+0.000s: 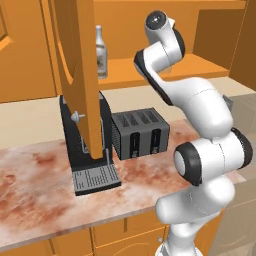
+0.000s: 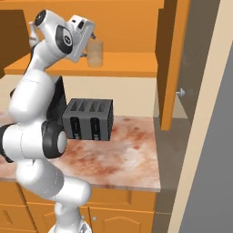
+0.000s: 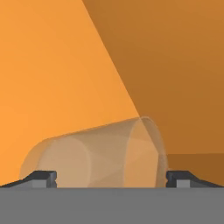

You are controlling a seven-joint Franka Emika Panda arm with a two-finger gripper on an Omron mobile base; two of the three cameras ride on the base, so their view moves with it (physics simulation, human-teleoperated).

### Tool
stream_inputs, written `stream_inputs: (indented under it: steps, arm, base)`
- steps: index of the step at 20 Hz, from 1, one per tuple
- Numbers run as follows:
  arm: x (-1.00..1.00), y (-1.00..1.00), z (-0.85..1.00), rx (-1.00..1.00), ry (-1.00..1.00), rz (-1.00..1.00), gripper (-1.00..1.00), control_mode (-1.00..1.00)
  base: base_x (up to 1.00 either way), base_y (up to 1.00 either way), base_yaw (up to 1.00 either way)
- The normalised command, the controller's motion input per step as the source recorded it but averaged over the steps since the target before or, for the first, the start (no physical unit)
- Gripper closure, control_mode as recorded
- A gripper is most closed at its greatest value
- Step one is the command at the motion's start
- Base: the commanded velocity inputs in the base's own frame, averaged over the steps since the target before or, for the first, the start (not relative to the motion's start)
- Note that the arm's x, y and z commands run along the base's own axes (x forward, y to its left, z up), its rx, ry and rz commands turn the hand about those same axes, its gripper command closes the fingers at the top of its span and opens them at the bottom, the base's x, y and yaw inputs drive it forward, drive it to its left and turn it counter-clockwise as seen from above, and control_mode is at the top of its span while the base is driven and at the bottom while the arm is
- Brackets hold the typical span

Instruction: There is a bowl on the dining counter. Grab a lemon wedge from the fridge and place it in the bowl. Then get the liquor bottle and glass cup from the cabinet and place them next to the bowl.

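Gripper (image 3: 111,178) sits released, its 2 fingertips (image 3: 41,178) spread on either side of the glass cup (image 3: 100,153), not touching it. In my right base view that cup (image 2: 95,53) stands on the cabinet shelf (image 2: 118,67), just beyond my hand. I judge I should push slightly deeper, centre the cup, then close gently, keeping clear of the liquor bottle (image 1: 101,51) farther along that shelf.

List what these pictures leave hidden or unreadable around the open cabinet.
- Liquor bottle, left base view: the open cabinet door covers its left side; the label is too small to read.
- Glass cup, right base view: the hand overlaps its left edge.
- Gripper, hand view: jaws open either side of the cup; the bottom edge cuts off the cup's near side, so contact cannot be told.
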Motion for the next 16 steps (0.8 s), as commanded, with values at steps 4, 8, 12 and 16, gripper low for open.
stream_inputs:
  steps: [4,8,12,16]
  arm:
    - [0.31,0.00,0.00,0.00,0.08,0.00,-1.00,-1.00]
    - [0.30,0.00,-0.02,0.00,0.06,0.00,-1.00,-1.00]
    - [0.10,-0.06,-0.19,0.00,0.01,0.00,-1.00,-1.00]
    - [0.00,-0.15,-0.24,0.00,0.00,0.00,-1.00,-1.00]
  base:
    - [0.00,0.00,0.00]
    - [0.00,0.00,0.00]
    - [0.00,0.00,0.00]
    - [0.00,0.00,0.00]
